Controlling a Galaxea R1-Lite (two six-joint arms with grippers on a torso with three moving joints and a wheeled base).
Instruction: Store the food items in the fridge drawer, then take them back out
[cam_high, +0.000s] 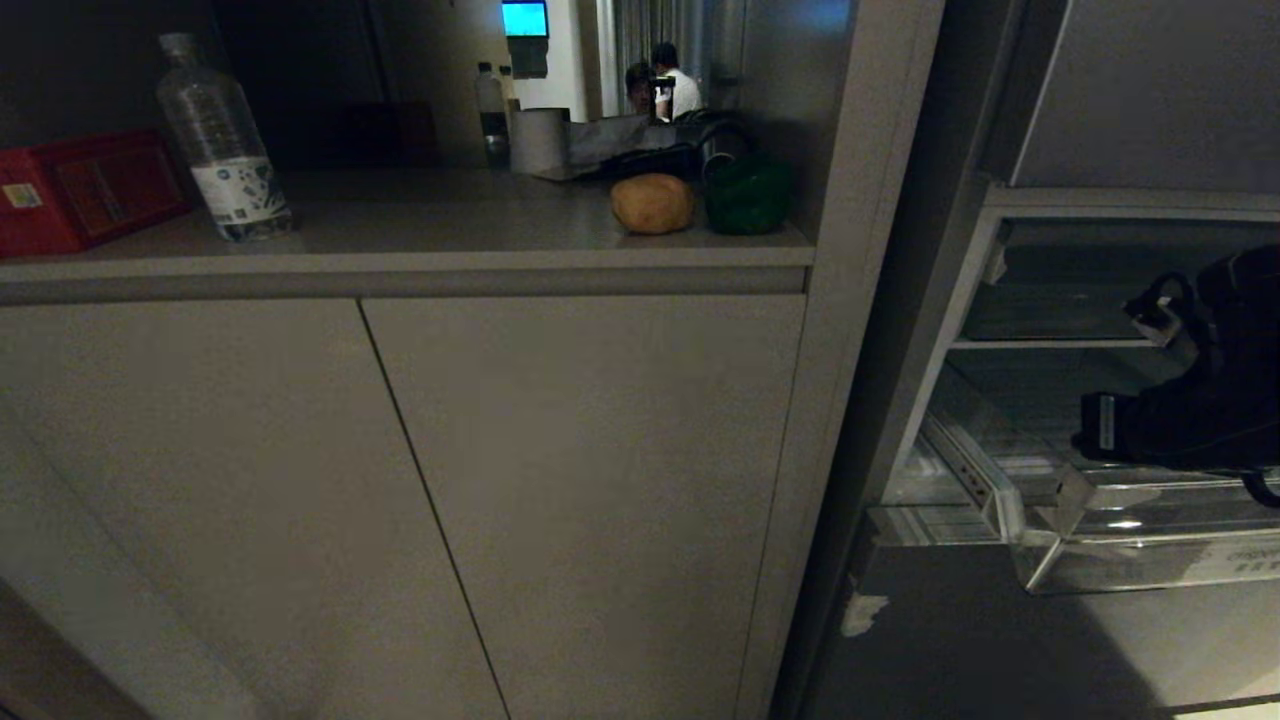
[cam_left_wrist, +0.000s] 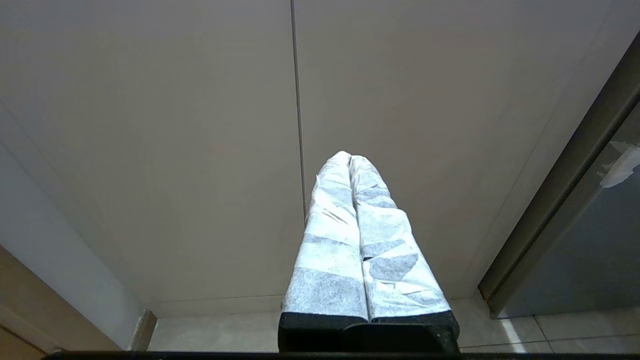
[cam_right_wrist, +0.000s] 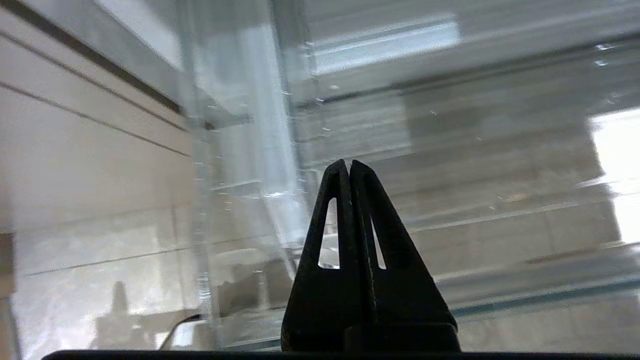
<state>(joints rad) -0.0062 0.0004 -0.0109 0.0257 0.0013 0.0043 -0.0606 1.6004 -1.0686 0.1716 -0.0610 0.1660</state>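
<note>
Your right gripper (cam_right_wrist: 348, 167), pinched shut and empty, is down at the clear fridge drawer (cam_high: 1100, 520); the potato (cam_high: 652, 203) and green pepper (cam_high: 748, 197) sit up on the counter (cam_high: 420, 225) to its left, close together. Left gripper (cam_left_wrist: 350, 160) hangs closed by the cabinet doors.

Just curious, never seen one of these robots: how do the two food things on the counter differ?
The potato is light brown and oval; the pepper is dark green, rounder and a bit bigger. The potato sits left, in the open; the pepper sits right, against the grey wall. Both rest on the counter, side by side, untouched by any claw.
</note>
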